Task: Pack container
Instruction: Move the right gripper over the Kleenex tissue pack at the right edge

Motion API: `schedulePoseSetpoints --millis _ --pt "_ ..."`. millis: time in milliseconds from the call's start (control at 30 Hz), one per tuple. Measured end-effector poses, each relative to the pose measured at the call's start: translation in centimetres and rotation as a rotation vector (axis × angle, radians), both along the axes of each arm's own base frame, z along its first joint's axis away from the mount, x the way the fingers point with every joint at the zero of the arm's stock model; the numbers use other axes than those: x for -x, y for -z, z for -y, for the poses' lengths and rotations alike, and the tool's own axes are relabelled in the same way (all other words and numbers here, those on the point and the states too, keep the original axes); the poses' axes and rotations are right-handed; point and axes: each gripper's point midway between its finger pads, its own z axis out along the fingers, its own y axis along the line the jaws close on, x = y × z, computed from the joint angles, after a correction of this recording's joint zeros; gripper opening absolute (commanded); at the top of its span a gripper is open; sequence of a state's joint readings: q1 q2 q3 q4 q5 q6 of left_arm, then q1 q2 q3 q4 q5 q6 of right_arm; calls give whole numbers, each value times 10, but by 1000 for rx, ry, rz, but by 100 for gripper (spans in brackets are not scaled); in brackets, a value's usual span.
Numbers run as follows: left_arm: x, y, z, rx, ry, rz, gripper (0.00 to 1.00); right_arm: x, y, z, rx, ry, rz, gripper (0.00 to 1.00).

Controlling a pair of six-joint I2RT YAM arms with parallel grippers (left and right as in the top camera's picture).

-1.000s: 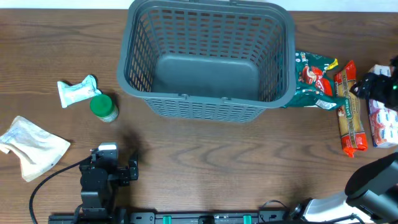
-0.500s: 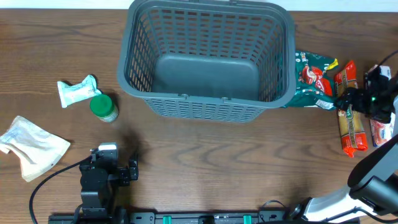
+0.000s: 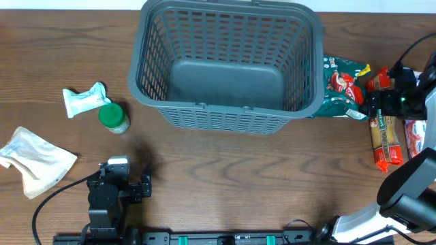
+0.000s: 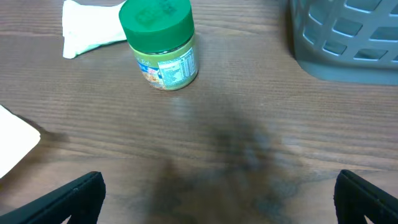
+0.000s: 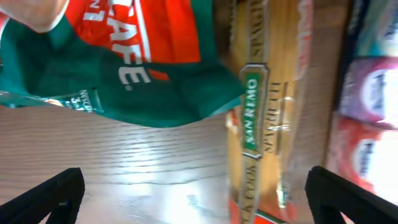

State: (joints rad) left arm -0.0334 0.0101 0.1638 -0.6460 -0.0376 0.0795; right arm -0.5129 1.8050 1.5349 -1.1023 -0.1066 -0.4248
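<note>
The container (image 3: 225, 119) is a large dark-grey slotted basket, empty, at the back middle of the table; its corner shows in the left wrist view (image 4: 348, 43). My right gripper (image 3: 381, 102) hovers open and empty over the spaghetti pack (image 3: 383, 139) next to the green coffee bag (image 3: 344, 88). In the right wrist view its fingers (image 5: 199, 199) straddle the spaghetti pack (image 5: 261, 112) and bare table below the coffee bag (image 5: 124, 68). My left gripper (image 3: 126, 170) is open and empty near the front left, low above the wood (image 4: 217, 199).
A green-lidded jar (image 3: 114, 117) (image 4: 160, 43) stands left of the basket, beside a white packet (image 3: 85, 100) (image 4: 90, 28). A crumpled white bag (image 3: 34, 160) lies far left. A pink and white box (image 3: 419, 139) (image 5: 367, 124) lies right of the spaghetti.
My right gripper has moved left from the table's right edge to above the spaghetti pack, near the coffee bag. The left arm has not moved.
</note>
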Motion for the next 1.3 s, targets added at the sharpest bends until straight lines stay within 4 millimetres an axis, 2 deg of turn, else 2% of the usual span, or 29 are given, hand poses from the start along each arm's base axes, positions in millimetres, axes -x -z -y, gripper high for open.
schedulePoseSetpoints --millis 300,600,800,1033,1167,1300 --pt "0 0 0 0 0 0 99 10 0 19 117 -23 -60 99" --pt "0 0 0 0 0 0 99 25 0 14 101 -19 -117 99" --pt "0 0 0 0 0 0 99 34 -21 3 88 -22 -87 99" --pt "0 0 0 0 0 0 99 35 -50 1 123 -9 -2 99" --pt "0 0 0 0 0 0 99 35 -53 12 148 47 15 99" --pt "0 0 0 0 0 0 99 47 -54 36 159 165 20 99"
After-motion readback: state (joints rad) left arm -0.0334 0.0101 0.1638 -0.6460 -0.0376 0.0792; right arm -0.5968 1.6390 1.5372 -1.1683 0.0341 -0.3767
